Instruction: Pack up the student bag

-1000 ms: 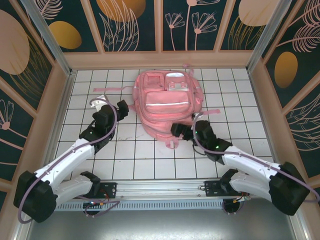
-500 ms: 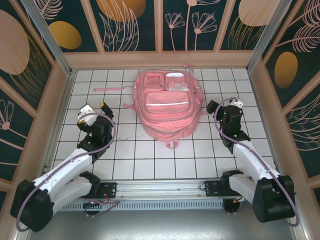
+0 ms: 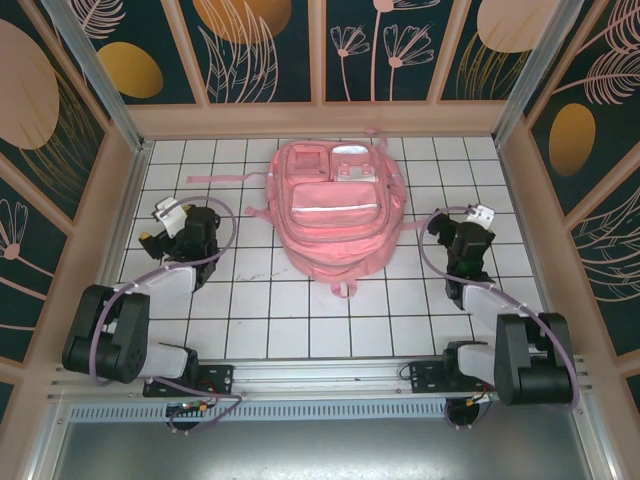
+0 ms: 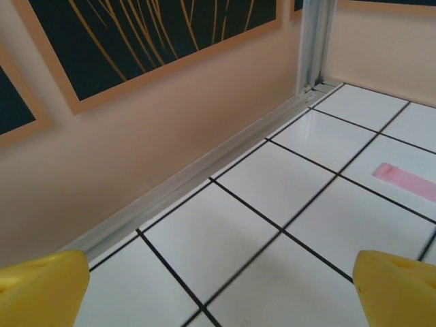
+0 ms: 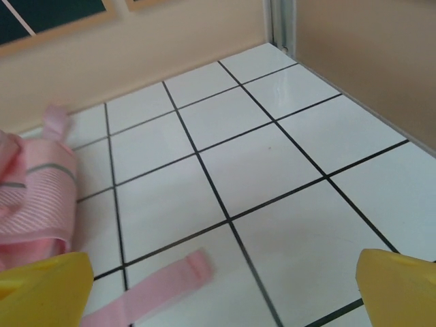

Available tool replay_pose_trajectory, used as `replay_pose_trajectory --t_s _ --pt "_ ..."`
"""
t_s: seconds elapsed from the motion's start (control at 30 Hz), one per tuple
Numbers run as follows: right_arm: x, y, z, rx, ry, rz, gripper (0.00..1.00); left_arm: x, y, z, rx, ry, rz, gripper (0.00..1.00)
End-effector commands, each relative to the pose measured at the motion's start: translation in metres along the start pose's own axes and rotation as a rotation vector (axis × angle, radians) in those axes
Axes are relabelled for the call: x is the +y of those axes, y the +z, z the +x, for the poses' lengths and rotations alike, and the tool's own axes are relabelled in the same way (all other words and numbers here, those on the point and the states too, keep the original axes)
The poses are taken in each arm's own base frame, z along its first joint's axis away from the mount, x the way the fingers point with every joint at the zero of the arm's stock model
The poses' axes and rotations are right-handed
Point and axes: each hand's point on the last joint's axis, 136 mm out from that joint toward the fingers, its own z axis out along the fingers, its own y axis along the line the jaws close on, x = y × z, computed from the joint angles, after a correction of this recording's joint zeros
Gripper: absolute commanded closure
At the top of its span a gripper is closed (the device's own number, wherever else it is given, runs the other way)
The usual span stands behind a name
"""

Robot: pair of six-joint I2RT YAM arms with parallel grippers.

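The student bag (image 3: 330,208), a large light-pink backpack, lies flat on the tiled floor at mid-table with its zip pockets facing up. Its side (image 5: 30,197) shows at the left of the right wrist view. My left gripper (image 3: 160,226) sits well to the bag's left, near the left wall. It is open: its yellow fingertips (image 4: 42,287) stand wide apart over bare tile. My right gripper (image 3: 456,228) is off the bag's right side, also open (image 5: 221,300). Nothing is held between its yellow fingertips (image 5: 400,285).
Thin pink straps trail from the bag: one to the far left (image 3: 225,179), another to the right (image 3: 425,224), its loose end (image 5: 160,283) lying near my right fingers. A strap end (image 4: 407,181) lies ahead of my left gripper. Wooden walls (image 4: 136,129) enclose the floor.
Both arms have pulled back from the bag and folded up. The left gripper swung out toward the left wall, and the right gripper moved from the bag's near edge to its right side.
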Motion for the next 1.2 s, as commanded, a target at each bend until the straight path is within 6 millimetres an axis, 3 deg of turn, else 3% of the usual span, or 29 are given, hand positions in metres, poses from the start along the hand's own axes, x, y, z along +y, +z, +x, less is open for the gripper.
replay_pose_trajectory --t_s 0.0,0.1,0.2,0.27,0.37,0.47,0.57,0.87,1.17 --pt "-0.004 0.007 -0.009 -0.091 -0.072 0.031 0.01 -0.007 0.011 0.007 -0.021 -0.009 0.072 0.01" --pt "0.002 0.014 -0.009 -0.114 -0.107 0.009 0.01 -0.020 0.007 -0.001 -0.085 -0.010 0.174 0.01" --pt "0.009 0.008 -0.018 -0.200 -0.091 -0.063 0.01 -0.024 0.000 -0.007 -0.163 -0.046 0.282 0.01" --pt "0.008 0.012 -0.010 -0.191 -0.074 -0.101 0.01 -0.027 0.001 -0.005 -0.165 -0.049 0.310 0.01" --pt "0.023 0.015 0.002 -0.144 -0.117 -0.213 0.01 -0.042 -0.001 -0.001 -0.148 -0.013 0.409 0.01" --pt "0.018 0.007 0.004 -0.179 -0.099 -0.214 0.01 -0.037 -0.011 -0.001 -0.182 -0.035 0.459 0.01" --pt "0.018 0.011 0.004 -0.166 -0.097 -0.213 0.01 -0.038 -0.021 0.000 -0.213 -0.036 0.534 0.01" --pt "0.007 0.008 0.002 -0.190 -0.068 -0.145 0.01 -0.037 -0.020 0.004 -0.217 -0.040 0.535 0.01" --pt "0.008 0.009 0.002 -0.188 -0.072 -0.142 0.01 -0.038 -0.019 0.005 -0.215 -0.038 0.535 0.01"
